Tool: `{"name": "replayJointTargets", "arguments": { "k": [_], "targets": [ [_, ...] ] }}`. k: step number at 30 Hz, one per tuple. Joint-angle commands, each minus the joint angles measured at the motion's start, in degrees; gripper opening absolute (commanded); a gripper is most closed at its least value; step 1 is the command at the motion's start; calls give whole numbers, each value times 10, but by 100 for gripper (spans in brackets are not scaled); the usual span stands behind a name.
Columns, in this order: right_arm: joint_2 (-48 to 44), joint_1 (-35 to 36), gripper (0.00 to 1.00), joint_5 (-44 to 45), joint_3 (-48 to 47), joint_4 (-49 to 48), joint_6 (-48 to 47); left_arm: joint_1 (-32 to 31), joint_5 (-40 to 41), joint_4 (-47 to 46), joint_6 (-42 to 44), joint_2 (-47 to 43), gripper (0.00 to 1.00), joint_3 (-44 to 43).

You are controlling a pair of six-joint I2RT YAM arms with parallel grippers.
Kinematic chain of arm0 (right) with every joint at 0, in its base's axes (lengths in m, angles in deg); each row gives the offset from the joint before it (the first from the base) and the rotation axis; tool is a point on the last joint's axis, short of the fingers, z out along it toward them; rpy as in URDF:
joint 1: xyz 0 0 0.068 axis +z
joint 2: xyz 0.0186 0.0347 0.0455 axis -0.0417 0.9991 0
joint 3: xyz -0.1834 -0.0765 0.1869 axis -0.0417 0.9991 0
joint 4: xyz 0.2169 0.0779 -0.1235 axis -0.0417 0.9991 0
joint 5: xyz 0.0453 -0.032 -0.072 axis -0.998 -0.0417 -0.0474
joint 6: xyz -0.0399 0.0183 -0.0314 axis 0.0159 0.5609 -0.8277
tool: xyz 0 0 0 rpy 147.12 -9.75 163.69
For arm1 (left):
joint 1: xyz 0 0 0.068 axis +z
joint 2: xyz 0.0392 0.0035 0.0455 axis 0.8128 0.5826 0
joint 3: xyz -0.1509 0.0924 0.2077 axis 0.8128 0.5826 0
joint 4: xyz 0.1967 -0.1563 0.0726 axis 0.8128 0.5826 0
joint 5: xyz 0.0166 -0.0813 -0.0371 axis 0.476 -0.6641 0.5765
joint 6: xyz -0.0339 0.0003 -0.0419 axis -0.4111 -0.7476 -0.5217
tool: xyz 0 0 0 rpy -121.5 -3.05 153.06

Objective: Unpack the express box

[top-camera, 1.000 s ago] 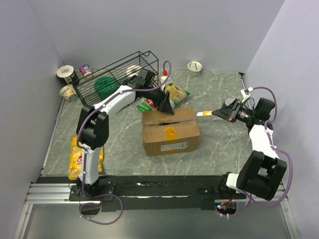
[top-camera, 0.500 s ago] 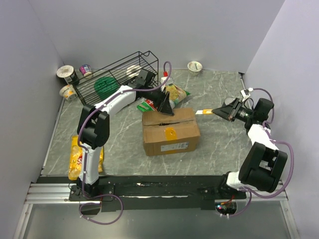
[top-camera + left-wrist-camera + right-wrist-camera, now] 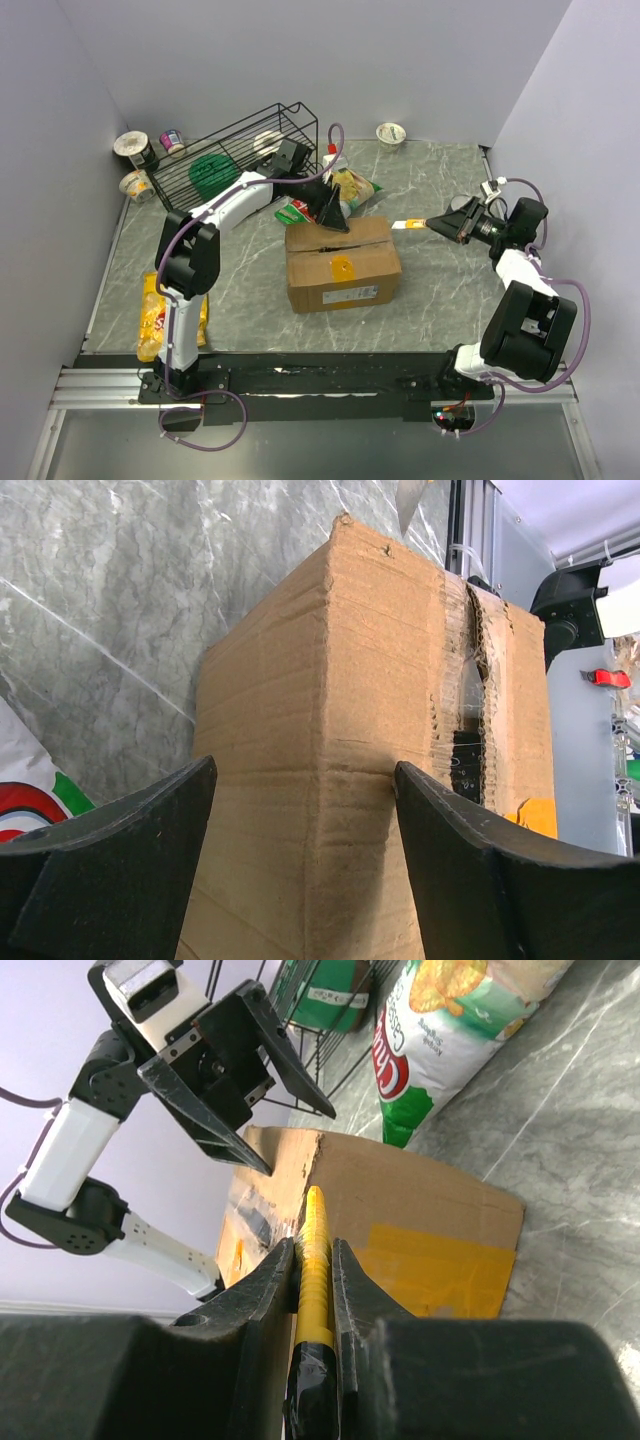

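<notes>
Spotter: Change in the last second?
Operator: Little. My right hand [image 3: 455,222], clamped on the yellow cutter [image 3: 412,225], has crept in from the box's right, so the blade tip now sits just off the far right corner of the express box [image 3: 343,265]. The box itself has not budged on the desk [image 3: 440,290], and the green chip bag [image 3: 352,188] lies just behind it.
Spotter: And the left?
Operator: My left hand [image 3: 330,212] hangs at the middle of the box's far edge, fingers [image 3: 120,850] apart on either side of that edge, gripping nothing. It has barely narrowed.
Spotter: Meaning?
Operator: I judge I'm lining up a cut along the top seam [image 3: 468,670], which looks ragged at that end. The flaps are shut and nothing is out yet, so I'd brace the box first, or the blade may shove it
</notes>
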State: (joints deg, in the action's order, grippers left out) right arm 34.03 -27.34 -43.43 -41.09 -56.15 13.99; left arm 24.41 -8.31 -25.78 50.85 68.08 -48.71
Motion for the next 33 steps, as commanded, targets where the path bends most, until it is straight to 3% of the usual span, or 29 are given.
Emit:
{"name": "replayJointTargets", "arguments": {
  "k": [1, 9, 12, 17, 24, 33],
  "targets": [
    [-3, 13, 0, -7, 3, -10, -1, -2, 4, -1, 4, 19, 77, -22],
    [-5, 24, 0, -7, 5, 11, -8, -2, 12, -4, 3, 20, 76, -21],
    [-10, 24, 0, -8, -13, 92, -52, -2, 38, -9, -4, 19, 75, -19],
    [-13, 21, 0, -1, -67, 322, -181, 2, 57, -15, -11, 19, 66, -10],
    [-36, 12, 0, 8, -86, 454, -251, 2, 65, -23, -24, 19, 44, -3],
    [-80, 3, 0, 18, -77, 515, -274, 7, 94, -41, -64, 12, 31, 4]
  ]
}}
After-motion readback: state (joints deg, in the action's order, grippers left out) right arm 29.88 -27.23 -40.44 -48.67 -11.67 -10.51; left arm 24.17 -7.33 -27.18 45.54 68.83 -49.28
